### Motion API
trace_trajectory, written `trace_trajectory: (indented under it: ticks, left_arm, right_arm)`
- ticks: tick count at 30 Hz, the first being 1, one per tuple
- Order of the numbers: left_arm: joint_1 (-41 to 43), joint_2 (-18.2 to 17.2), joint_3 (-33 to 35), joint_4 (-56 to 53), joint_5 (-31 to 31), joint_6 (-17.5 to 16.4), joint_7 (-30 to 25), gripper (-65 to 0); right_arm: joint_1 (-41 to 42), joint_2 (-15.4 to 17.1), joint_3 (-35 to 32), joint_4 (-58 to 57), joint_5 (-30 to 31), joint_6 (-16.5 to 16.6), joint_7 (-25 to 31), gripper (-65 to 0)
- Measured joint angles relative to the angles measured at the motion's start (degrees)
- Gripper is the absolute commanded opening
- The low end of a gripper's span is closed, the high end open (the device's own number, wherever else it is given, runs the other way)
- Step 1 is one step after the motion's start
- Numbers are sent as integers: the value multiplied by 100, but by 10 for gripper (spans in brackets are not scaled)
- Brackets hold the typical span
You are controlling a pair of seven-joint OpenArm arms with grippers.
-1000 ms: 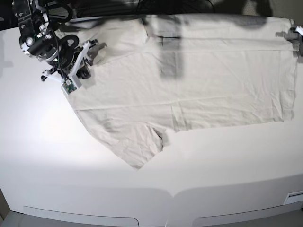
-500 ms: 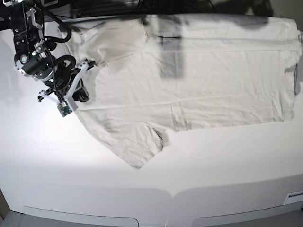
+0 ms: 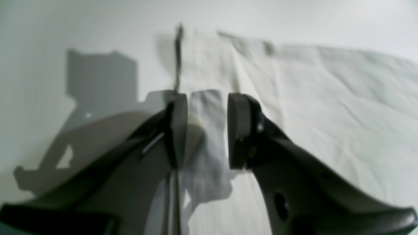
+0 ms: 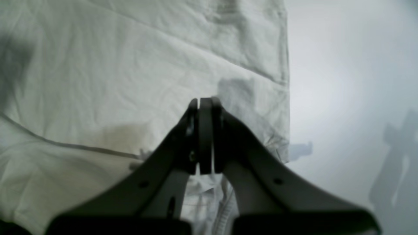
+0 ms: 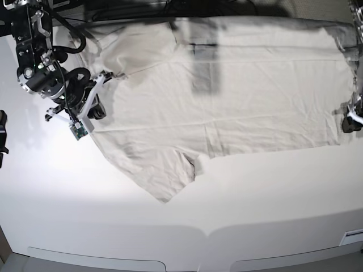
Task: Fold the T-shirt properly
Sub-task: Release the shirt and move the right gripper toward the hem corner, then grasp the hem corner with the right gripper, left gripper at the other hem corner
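Note:
The pale beige T-shirt (image 5: 238,102) lies spread and wrinkled on the white table (image 5: 255,198), collar to the left, one sleeve pointing toward the front. My right gripper (image 5: 96,110) is at the shirt's left edge, near the shoulder. In the right wrist view it (image 4: 204,130) is shut, pads together, over the cloth (image 4: 98,81) near its edge. I cannot tell if it pinches any cloth. My left gripper (image 5: 349,122) is at the shirt's right hem corner. In the left wrist view it (image 3: 207,130) is open, jaws apart above the hem (image 3: 326,98).
A dark object (image 5: 2,133) pokes in at the table's left edge. Dark cables (image 5: 142,7) run behind the table's back edge. Bare white table lies in front of the shirt, down to the front edge.
My left gripper has come down along the right edge to the shirt's lower hem corner. My right gripper moved toward the front a second ago and has held still since.

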Motion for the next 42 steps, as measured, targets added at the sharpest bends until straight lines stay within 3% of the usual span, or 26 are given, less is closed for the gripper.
trace_trajectory:
  ticks: [3, 6, 12, 15, 23, 26, 30, 33, 35, 37, 42]
  left_arm:
    - [-553, -17, 11, -708, 656, 7, -391, -447]
    - [-927, -44, 13, -1331, 914, 26, -562, -448]
    - [-1113, -70, 7, -1803, 837, 24, -713, -451]
    - [-1126, -24, -20, -1797, 688, -11, -413, -484]
    - [-1196, 420, -35, -1746, 697, -26, -476, -524]
    - [-1189, 374, -33, -1751, 708, -59, -444, -650]
    - [-1174, 179, -22, -1773, 723, -114, -306, -650]
    - [-1143, 2, -17, -1797, 533, -98, -157, -650]
    - [-1115, -109, -17, -1810, 273, -92, 28, -650]
    - [-1110, -175, -17, -1818, 83, -66, 186, -650]
    - [-1113, -164, -17, -1821, 72, -48, 184, -650]
  right_arm:
    - [-4, -2, 0, 0, -2, 0, -83, -650]
    - [-2, -4, 0, 0, -2, 0, -81, -650]
    - [0, -2, 0, 0, -4, 0, -79, -650]
    - [-2, -2, 0, 0, -2, 0, -50, -650]
    - [160, -2, 0, -2, -17, 0, 2, -650]
    - [157, -2, 0, -2, -20, -2, 59, -650]
    - [160, -4, 0, -2, -20, 0, 549, -650]
    - [258, -4, 0, -4, -24, -2, 595, -647]
    - [422, -7, 2, -7, -31, 0, 614, -465]
    - [603, -4, -7, -7, -24, 0, 619, -334]
    - [1084, -2, -92, -424, -9, 15, 616, -307]
